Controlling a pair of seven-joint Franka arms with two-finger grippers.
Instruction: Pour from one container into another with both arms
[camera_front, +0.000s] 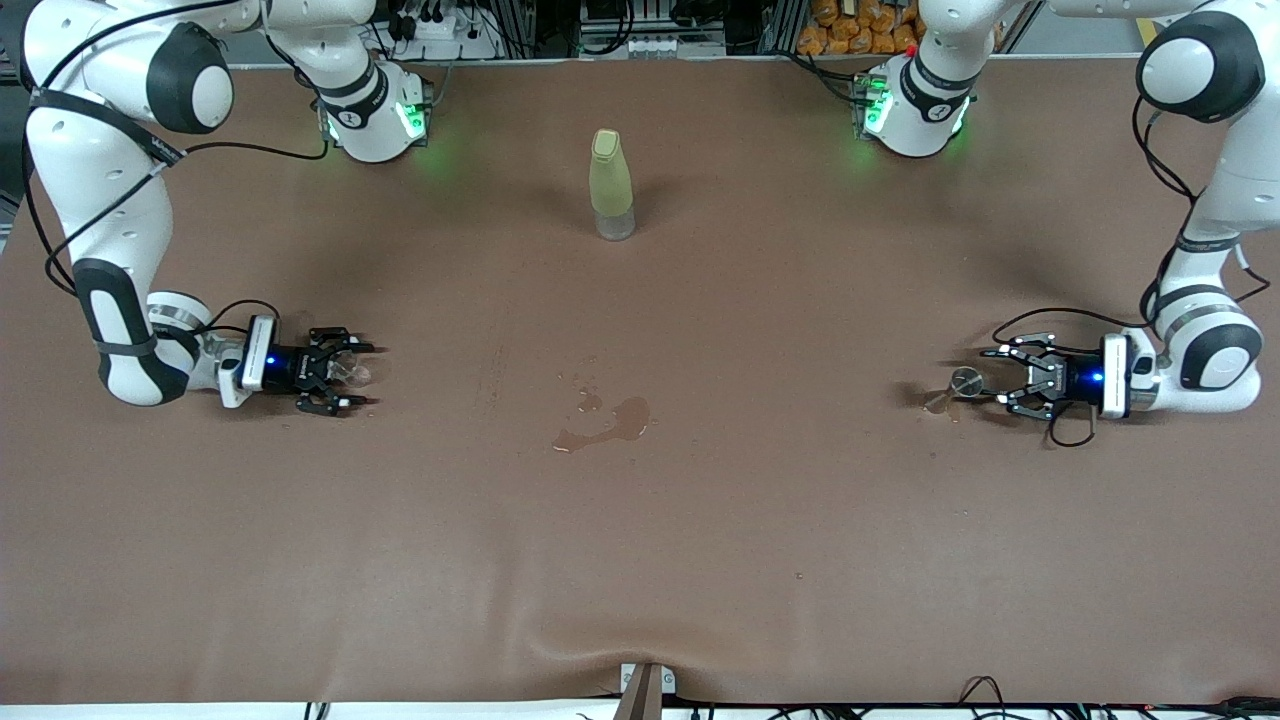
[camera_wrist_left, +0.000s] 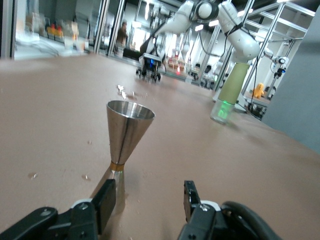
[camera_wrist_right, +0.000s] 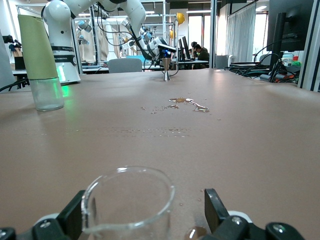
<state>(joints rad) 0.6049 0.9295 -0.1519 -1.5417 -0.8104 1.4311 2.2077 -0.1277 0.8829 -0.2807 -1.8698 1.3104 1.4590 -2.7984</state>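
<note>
A clear glass beaker (camera_front: 351, 370) (camera_wrist_right: 127, 205) stands on the brown table toward the right arm's end. My right gripper (camera_front: 366, 375) (camera_wrist_right: 145, 210) is low around it and open, with a gap between the glass and one finger. Toward the left arm's end a steel jigger (camera_front: 963, 383) (camera_wrist_left: 128, 127) stands upright. My left gripper (camera_front: 992, 377) (camera_wrist_left: 148, 200) is open just beside it. The jigger's foot is close by one finger (camera_wrist_left: 106, 204) and is not gripped.
A yellow-green bottle with a clear base (camera_front: 611, 185) (camera_wrist_left: 227, 95) (camera_wrist_right: 40, 60) stands mid-table, farther from the front camera than both grippers. A small puddle (camera_front: 605, 425) (camera_wrist_right: 187, 102) lies on the table between the two grippers.
</note>
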